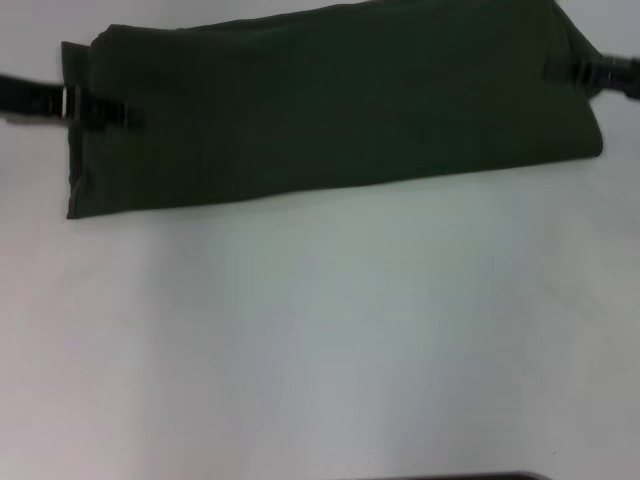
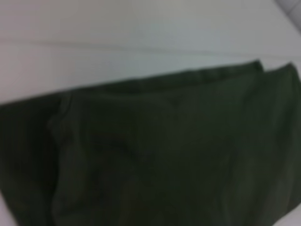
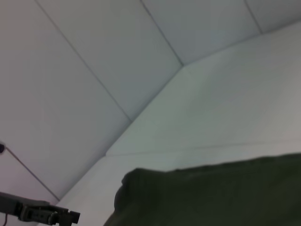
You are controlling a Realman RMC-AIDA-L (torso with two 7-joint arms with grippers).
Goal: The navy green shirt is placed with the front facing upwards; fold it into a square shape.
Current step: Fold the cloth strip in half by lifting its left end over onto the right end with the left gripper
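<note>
- The shirt [image 1: 330, 105] lay across the top of the head view as a long folded band, plain dark green side up, no lettering showing.
- It rested on the white table [image 1: 320, 340], its lower edge running from the left side up toward the right, slightly slanted.
- The left gripper [image 1: 105, 110] sat at the band's left end in the upper left of the frame, its dark tip over the cloth; its fingers were not pinched on the fabric, but whether they were apart could not be told.
- The right gripper [image 1: 585, 72] sat at the band's right end in the upper right, touching the cloth edge; its finger state could not be told either.
- The left wrist view showed layered folds of shirt [image 2: 164, 155] filling the lower frame.
- The right wrist view showed the shirt [image 3: 211, 193] at lower right and the left gripper [image 3: 51, 215] far off at lower left.
</note>
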